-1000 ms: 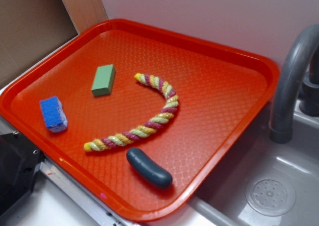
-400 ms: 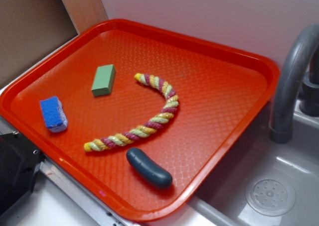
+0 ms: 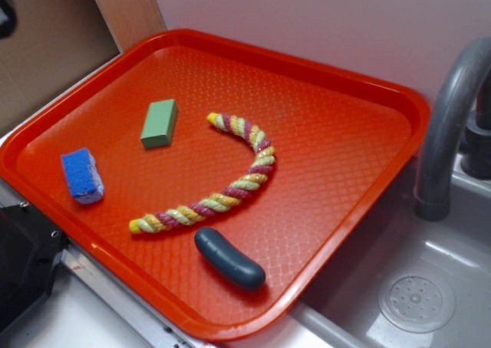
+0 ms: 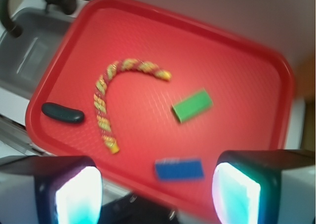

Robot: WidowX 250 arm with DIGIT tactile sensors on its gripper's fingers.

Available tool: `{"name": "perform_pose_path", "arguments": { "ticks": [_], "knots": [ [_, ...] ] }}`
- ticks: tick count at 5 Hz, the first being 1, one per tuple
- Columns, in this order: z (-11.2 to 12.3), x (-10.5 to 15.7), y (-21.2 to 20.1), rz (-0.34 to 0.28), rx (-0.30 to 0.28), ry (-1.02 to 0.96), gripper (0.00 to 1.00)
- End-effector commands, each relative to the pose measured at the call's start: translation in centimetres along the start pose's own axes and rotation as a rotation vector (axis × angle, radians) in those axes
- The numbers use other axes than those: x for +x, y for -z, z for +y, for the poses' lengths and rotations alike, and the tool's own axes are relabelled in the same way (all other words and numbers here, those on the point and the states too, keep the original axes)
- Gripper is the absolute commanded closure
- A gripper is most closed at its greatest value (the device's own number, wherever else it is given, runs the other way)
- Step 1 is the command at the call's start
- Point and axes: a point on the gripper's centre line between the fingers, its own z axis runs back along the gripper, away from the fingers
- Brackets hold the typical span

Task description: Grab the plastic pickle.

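Note:
The plastic pickle (image 3: pixel 229 258), dark teal-grey and slightly curved, lies near the front edge of the red tray (image 3: pixel 345 87), just below the rope. In the wrist view the pickle (image 4: pixel 62 113) lies at the tray's left edge. My gripper (image 4: pixel 157 197) is open and empty, its two fingers wide apart at the bottom of the wrist view, high above the tray's near side and far from the pickle. In the exterior view only a dark bit of the arm (image 3: pixel 4 7) shows at the top left corner.
On the tray lie a yellow-and-maroon rope (image 3: pixel 230 187), a green block (image 3: pixel 159 123) and a blue sponge (image 3: pixel 82 175). A grey sink (image 3: pixel 414 294) with a faucet (image 3: pixel 449 126) stands to the right. A black device (image 3: pixel 23 264) sits at the lower left.
A dark part of the arm has come into the exterior view at the top left corner. The things on the tray have not moved.

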Motion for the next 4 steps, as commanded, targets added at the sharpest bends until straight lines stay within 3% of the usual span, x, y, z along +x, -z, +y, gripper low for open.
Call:
{"name": "perform_pose_path", "arguments": {
  "ticks": [1, 2, 3, 4],
  "knots": [
    [-6.0, 5.4, 5.5, -0.032, -0.011, 0.521, 0.0],
    [-9.7, 5.2, 7.5, -0.059, -0.136, 0.745, 0.0],
    [-12.3, 3.7, 9.2, -0.036, -0.216, 0.984, 0.0],
    [-13.0, 2.7, 11.1, 0.013, -0.287, 1.185, 0.0]
  ]
}}
